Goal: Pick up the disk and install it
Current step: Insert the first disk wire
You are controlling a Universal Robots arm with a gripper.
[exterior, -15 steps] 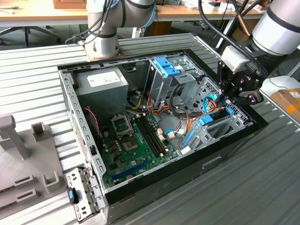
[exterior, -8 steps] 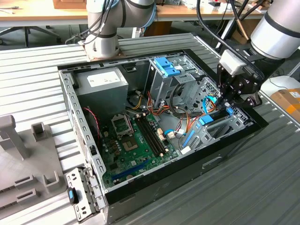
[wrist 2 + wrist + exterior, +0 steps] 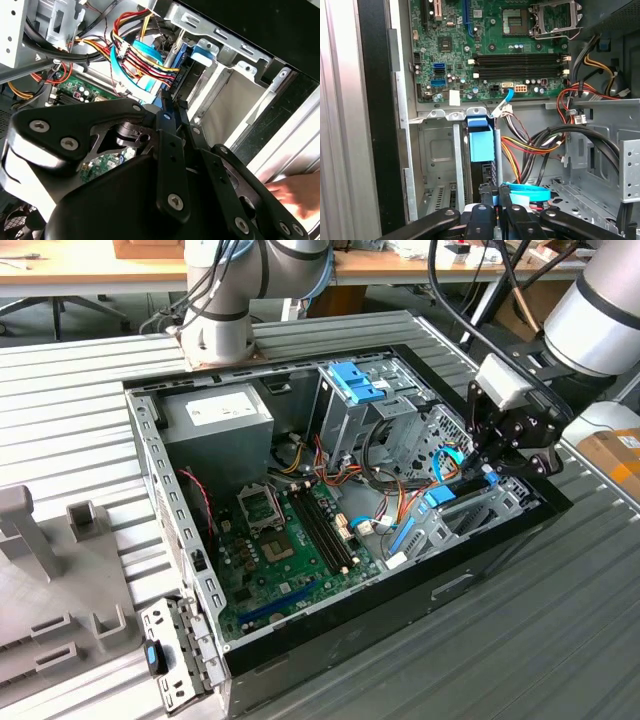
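Ribbed grey metal forms the surface [image 3: 90, 410] under the open computer case [image 3: 350, 625], and the gripper [image 3: 495, 190] hangs over the grey drive bay [image 3: 475, 515] at the case's corner toward the exterior view's right. Its fingers [image 3: 487, 205] are pinched closed on the disk [image 3: 481, 142], which stands on edge, partly down in the bay's slot between two metal walls. Seating it well, I judge, means keeping the blue rails square to those walls, pressing straight along the slot, and staying off the power cables [image 3: 520, 149] just beside.
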